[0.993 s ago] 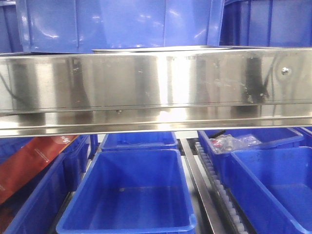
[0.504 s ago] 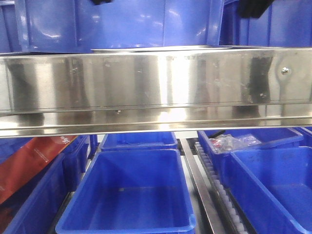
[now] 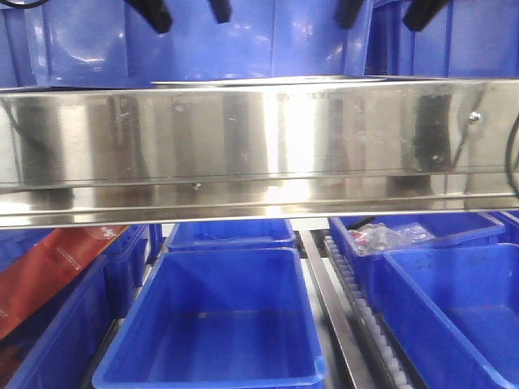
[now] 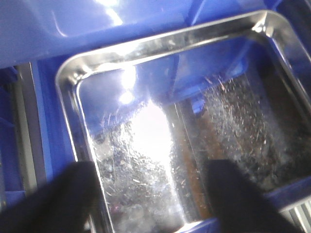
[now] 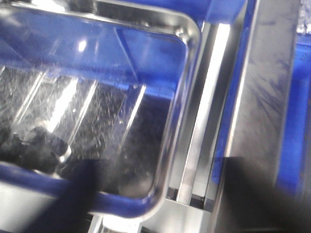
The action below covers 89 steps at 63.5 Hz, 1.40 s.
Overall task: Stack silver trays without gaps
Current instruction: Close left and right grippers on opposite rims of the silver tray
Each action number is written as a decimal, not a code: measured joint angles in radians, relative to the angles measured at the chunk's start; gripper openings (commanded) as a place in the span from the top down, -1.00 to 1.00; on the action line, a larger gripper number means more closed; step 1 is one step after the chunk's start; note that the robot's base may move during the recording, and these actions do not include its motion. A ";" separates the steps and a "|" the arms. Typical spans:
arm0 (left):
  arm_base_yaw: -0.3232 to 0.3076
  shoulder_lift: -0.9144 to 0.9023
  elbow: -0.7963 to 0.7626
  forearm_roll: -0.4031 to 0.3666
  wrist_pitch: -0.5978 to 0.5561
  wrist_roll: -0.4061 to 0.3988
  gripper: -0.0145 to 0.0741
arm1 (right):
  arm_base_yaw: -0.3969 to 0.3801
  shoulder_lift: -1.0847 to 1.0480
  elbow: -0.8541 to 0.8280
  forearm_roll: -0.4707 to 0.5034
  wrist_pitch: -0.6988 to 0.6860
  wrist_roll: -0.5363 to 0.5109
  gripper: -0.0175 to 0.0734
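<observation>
Both our pincers are standing apart: the left gripper [image 4: 148, 187] and right gripper [image 5: 165, 194] are hovering over the tray [image 4: 160, 121], lying in the bin [image 4: 121, 24] near the far edge. We are fearing 1 jaw slipping on the shiny rim [image 4: 146, 46], tilting it and leaving a gap.

A rail [image 3: 259, 146] runs across the front view from left to right. Just above and behind it lies the tray [image 3: 268, 81], with a large bin [image 3: 203, 40] behind. The left end effector [image 3: 186, 10] hangs over the tray's left part and the right end effector [image 3: 387, 10] over its right end. Below the rail, a central bin [image 3: 219, 324] stands before a second bin [image 3: 231, 233]. To their right runs a roller track [image 3: 357, 316], then two more bins, the farther bin [image 3: 405, 231] holding packets.
</observation>
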 measured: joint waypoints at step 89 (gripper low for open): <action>0.057 0.088 0.005 0.051 0.039 -0.125 -0.37 | 0.000 0.112 0.000 0.023 -0.120 0.000 -0.22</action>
